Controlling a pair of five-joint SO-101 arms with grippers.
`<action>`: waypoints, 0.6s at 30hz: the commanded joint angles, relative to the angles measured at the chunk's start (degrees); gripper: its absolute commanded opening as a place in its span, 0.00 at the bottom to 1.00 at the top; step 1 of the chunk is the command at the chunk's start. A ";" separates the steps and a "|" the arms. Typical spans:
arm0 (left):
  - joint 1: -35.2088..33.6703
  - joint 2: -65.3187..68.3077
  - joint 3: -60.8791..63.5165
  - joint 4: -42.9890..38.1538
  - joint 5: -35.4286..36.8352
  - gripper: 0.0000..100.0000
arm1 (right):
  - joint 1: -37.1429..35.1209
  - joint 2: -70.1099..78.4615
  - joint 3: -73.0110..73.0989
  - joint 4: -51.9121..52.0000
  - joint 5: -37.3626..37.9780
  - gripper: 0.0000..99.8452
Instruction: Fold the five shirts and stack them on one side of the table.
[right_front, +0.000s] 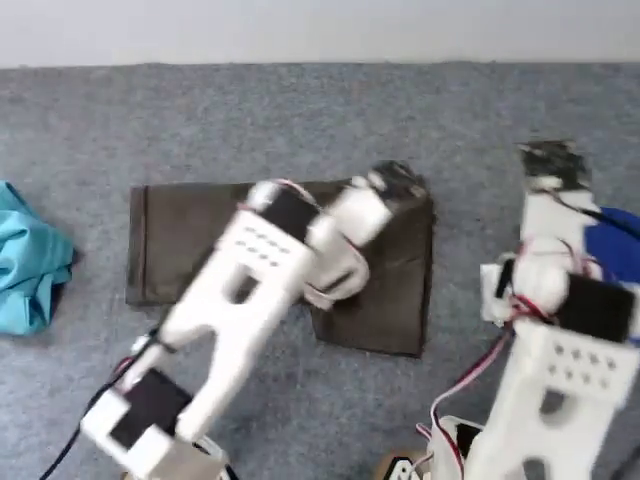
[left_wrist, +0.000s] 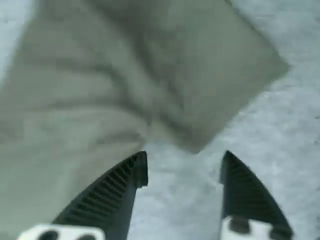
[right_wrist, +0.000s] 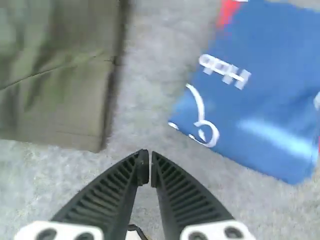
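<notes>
On the grey table (right_front: 400, 110) a dark olive shirt (right_front: 170, 240) lies flat in the middle, its centre hidden under the left arm (right_front: 250, 290), whose jaws stand wide apart and empty just off one corner of the cloth. A blue printed shirt (right_wrist: 260, 95) lies near it to the right, cut off and half hidden by the right arm (right_front: 560, 340), whose jaws are closed on nothing above bare table. A crumpled teal shirt (right_front: 30, 260) is cut off at the left edge.

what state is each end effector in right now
Left end effector: open, holding nothing.
Right end effector: closed, empty.
</notes>
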 joint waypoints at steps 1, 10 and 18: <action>4.40 7.47 -5.05 -0.62 1.14 0.26 | 4.44 -3.74 1.49 2.33 0.09 0.03; 9.23 27.16 -22.02 4.48 0.79 0.26 | 5.41 -6.20 2.73 2.42 2.55 0.03; 9.14 39.30 -29.23 4.40 1.14 0.25 | 5.41 -6.29 2.81 2.33 2.55 0.03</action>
